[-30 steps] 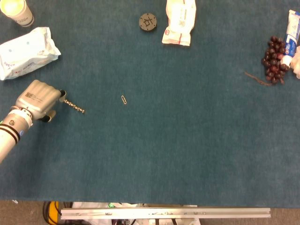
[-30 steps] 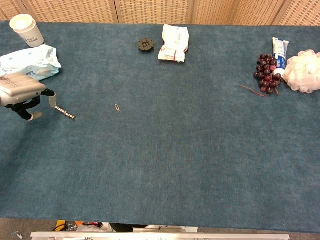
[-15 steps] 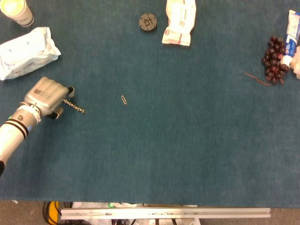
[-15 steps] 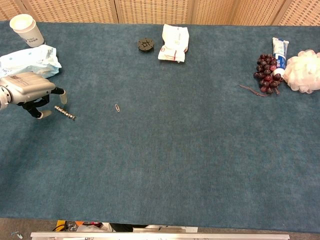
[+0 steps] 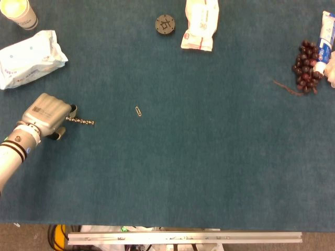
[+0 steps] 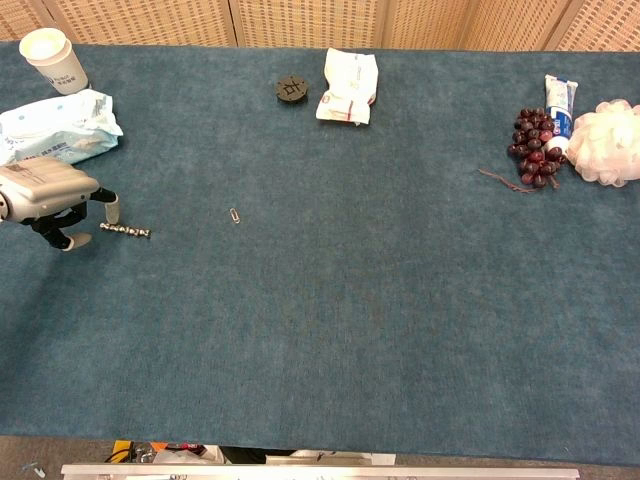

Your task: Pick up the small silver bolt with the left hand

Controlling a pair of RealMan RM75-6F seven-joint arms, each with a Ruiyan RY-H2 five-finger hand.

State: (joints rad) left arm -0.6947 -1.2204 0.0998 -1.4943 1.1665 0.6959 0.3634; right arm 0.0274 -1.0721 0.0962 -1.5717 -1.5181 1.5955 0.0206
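The small silver bolt (image 5: 80,121) (image 6: 125,230) lies nearly level on the blue cloth at the left side of the table. My left hand (image 5: 46,116) (image 6: 45,195) sits just left of it, palm down. One fingertip (image 6: 112,204) hangs right over the bolt's left end, and the thumb (image 6: 66,240) stands apart, further left. The bolt rests on the cloth and is not between them. Whether the fingertip touches the bolt is unclear. My right hand shows in neither view.
A wipes packet (image 5: 30,57) and a paper cup (image 5: 18,13) lie behind the left hand. A paperclip (image 5: 138,111) lies right of the bolt. Further off are a black disc (image 5: 165,24), a white packet (image 5: 200,23), grapes (image 5: 306,68), a tube (image 5: 326,36) and a white puff (image 6: 608,142).
The bolt has turned from slanted to nearly level. My left hand swung forward toward the bolt, then drew back left and slightly nearer the table's front.
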